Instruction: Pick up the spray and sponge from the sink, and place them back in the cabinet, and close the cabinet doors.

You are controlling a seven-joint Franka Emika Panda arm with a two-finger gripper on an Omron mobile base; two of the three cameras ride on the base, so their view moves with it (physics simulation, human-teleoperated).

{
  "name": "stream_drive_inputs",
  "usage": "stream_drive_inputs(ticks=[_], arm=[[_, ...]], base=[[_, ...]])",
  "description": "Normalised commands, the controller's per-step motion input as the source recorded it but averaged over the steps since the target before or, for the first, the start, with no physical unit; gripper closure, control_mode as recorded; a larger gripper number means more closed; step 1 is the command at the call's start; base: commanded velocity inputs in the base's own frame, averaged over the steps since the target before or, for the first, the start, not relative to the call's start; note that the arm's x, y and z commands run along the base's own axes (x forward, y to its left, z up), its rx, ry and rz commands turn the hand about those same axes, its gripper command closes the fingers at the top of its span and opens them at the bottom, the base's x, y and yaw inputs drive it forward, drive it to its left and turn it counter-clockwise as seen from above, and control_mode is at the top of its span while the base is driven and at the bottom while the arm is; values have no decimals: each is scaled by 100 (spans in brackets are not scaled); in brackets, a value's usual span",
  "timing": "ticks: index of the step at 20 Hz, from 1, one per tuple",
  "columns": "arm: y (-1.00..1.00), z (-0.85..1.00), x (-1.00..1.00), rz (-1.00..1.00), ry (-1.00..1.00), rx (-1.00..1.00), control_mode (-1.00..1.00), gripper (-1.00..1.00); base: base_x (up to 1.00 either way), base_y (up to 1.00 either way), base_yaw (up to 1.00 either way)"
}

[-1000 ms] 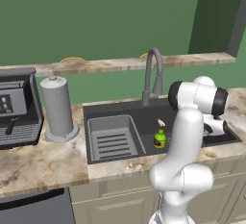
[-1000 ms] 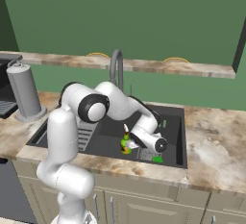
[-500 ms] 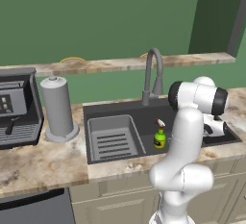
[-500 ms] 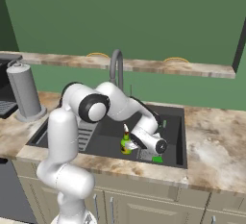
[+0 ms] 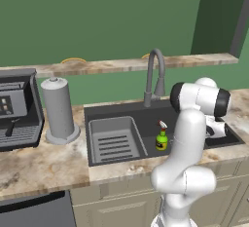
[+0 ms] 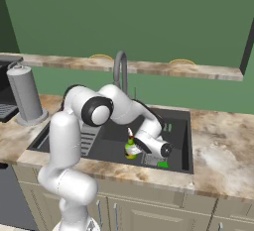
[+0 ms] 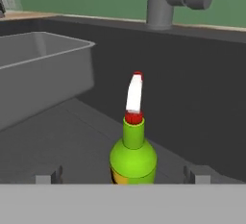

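Little is changing between the earlier pictures and this moment: the hand has edged a little closer to the spray, the spray and the sponge are sitting where they were a second ago, and the base views are framing the same scene.

The white arm is rising from the base, bending over the counter edge and reaching down into the sink (image 6: 184, 141), with its wrist lying low inside the dark basin. The gripper (image 7: 122, 175) is pointing level along the basin floor toward the spray (image 7: 133, 152), and its jaws are standing wide, with one small grey fingertip (image 7: 48, 177) showing on each side of the bottle, neither touching it. The spray (image 5: 161, 136) is standing upright on the sink floor, just beside the grey ribbed tray (image 5: 114, 141), with its white-and-red nozzle up. In the right base view the spray (image 6: 130, 146) is sitting right against the hand, and the sponge (image 6: 162, 164) is lying flat on the basin floor near the front wall, just beyond the hand. The curved grey faucet (image 5: 154, 77) is standing behind the basin.
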Motion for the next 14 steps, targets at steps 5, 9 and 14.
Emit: stream_drive_inputs(ticks=[5,9,14], arm=[[15,0,0,5,0,2,-100,-100],[11,-1,0,4,0,1,-100,-100],[1,-15,6,2,0,2,-100,-100]], base=[[0,0,0],[0,0,0],[0,0,0]])
